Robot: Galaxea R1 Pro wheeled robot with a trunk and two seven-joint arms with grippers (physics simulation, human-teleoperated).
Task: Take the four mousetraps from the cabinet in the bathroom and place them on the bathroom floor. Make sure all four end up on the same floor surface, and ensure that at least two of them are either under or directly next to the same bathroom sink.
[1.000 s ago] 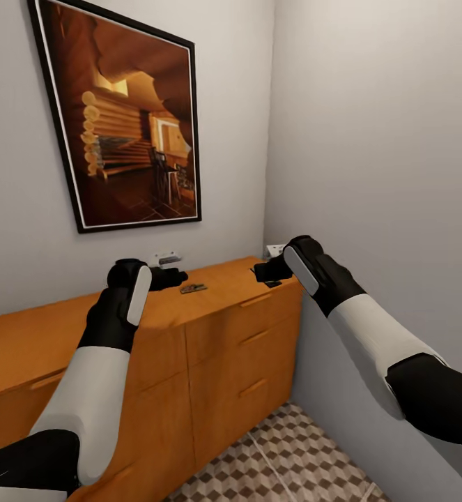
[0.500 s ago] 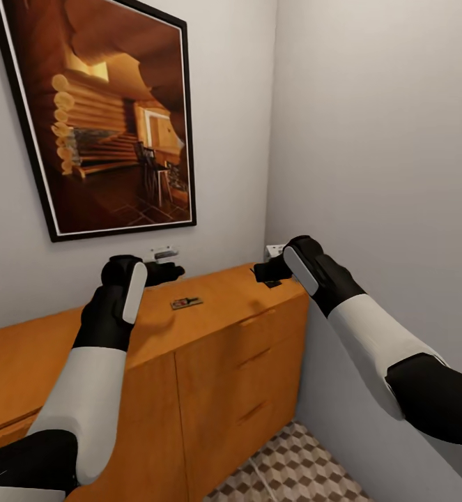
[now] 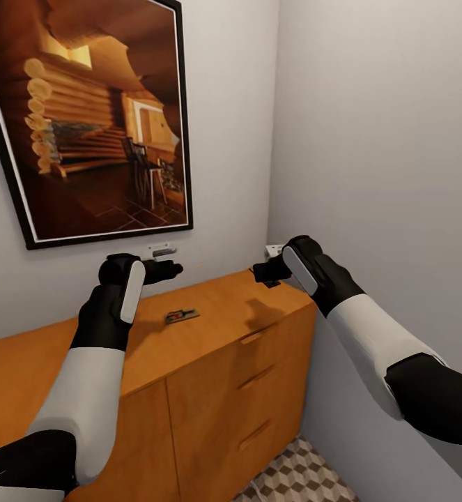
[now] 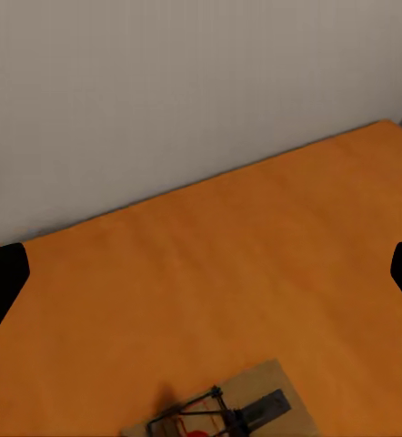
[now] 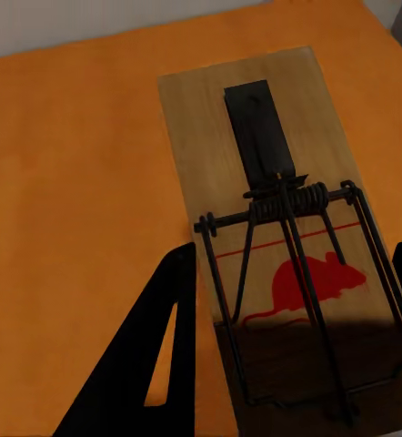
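A corner of a room with an orange-brown cabinet [image 3: 210,335] against grey walls, under a framed picture [image 3: 84,118] of a log interior. One mousetrap [image 3: 181,316] lies flat on the cabinet top, near the middle. The left gripper [image 3: 168,269] hovers above and beyond it, fingers spread apart. The right gripper [image 3: 262,272] hangs over the cabinet's far right corner, fingers holding a second mousetrap [image 5: 283,228]. Patterned bathroom floor [image 3: 300,477] shows at lower right.
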